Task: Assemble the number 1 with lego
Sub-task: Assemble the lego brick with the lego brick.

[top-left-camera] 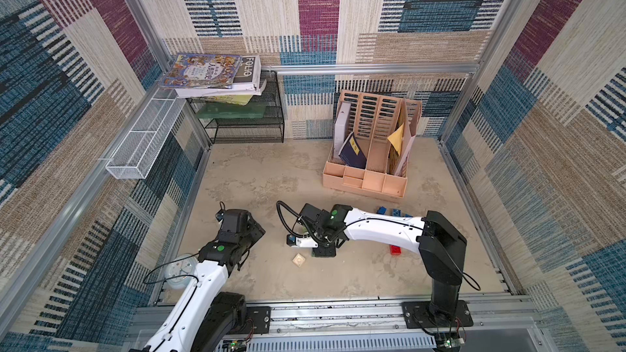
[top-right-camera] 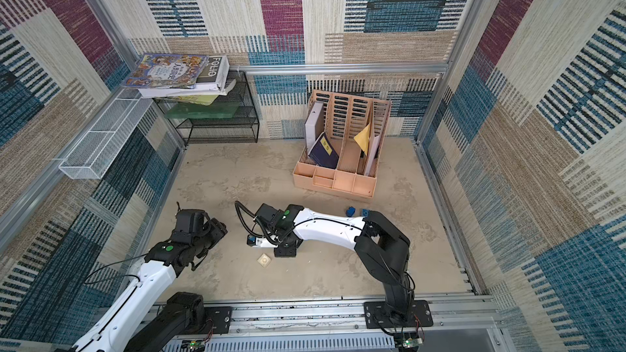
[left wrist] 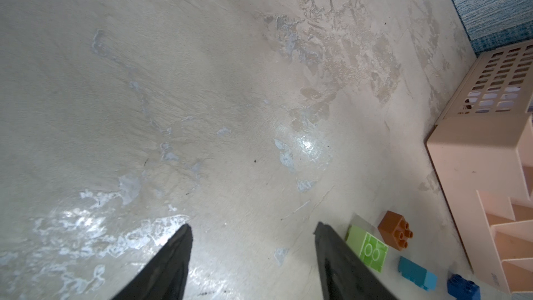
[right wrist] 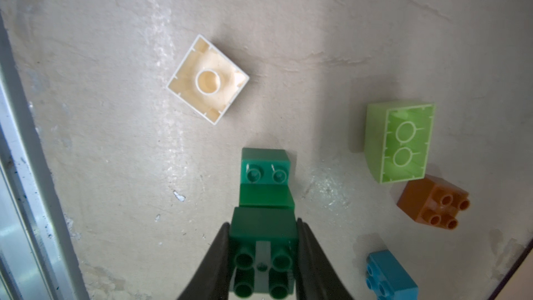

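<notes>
In the right wrist view my right gripper [right wrist: 264, 245] is shut on a stepped stack of dark green lego [right wrist: 265, 194] standing on the floor. A cream brick [right wrist: 207, 79] lies studs down beyond it. A lime brick [right wrist: 399, 142] studs down, a brown brick [right wrist: 432, 202] and a light blue brick [right wrist: 389, 278] sit to one side. In both top views the right gripper [top-left-camera: 323, 251] [top-right-camera: 286, 251] points down beside the cream brick [top-left-camera: 299, 260] [top-right-camera: 264, 260]. My left gripper [left wrist: 252, 229] [top-left-camera: 257, 230] is open and empty, with the lime brick [left wrist: 367, 248] just outside one finger.
A peach file organizer [top-left-camera: 364, 184] [left wrist: 476, 168] stands at the back right, with blue bricks [top-left-camera: 382, 210] in front of it and a red brick [top-left-camera: 394, 249] under the right arm. A black wire shelf [top-left-camera: 249, 130] holds books. A round clock [top-left-camera: 179, 270] lies by the left arm.
</notes>
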Action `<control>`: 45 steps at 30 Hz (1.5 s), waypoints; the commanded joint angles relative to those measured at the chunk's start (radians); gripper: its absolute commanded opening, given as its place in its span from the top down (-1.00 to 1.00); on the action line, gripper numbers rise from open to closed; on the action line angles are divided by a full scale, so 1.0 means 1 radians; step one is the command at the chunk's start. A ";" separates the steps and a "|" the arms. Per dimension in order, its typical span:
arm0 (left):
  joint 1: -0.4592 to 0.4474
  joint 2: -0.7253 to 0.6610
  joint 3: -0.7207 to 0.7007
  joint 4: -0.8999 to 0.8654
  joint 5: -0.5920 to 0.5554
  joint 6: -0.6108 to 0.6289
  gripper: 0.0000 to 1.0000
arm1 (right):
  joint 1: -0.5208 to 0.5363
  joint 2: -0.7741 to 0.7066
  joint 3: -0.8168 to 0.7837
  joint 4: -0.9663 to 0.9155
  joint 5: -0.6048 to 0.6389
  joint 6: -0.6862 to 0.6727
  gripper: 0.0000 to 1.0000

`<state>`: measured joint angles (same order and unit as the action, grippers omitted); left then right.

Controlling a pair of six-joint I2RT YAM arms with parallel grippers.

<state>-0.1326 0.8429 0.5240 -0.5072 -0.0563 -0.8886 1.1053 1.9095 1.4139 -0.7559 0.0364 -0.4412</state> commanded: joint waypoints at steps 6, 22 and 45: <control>0.010 -0.005 0.001 -0.008 0.003 0.016 -0.42 | -0.005 0.058 -0.033 -0.042 -0.020 -0.002 0.60; 0.027 -0.005 0.001 -0.009 0.007 0.022 -0.41 | -0.010 0.100 -0.036 -0.057 -0.031 0.007 0.66; 0.037 -0.016 0.005 -0.026 0.001 0.023 -0.41 | -0.039 0.065 -0.077 0.012 -0.032 0.001 0.72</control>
<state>-0.0994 0.8303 0.5240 -0.5278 -0.0532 -0.8749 1.0523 1.9247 1.3766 -0.6640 -0.0597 -0.4110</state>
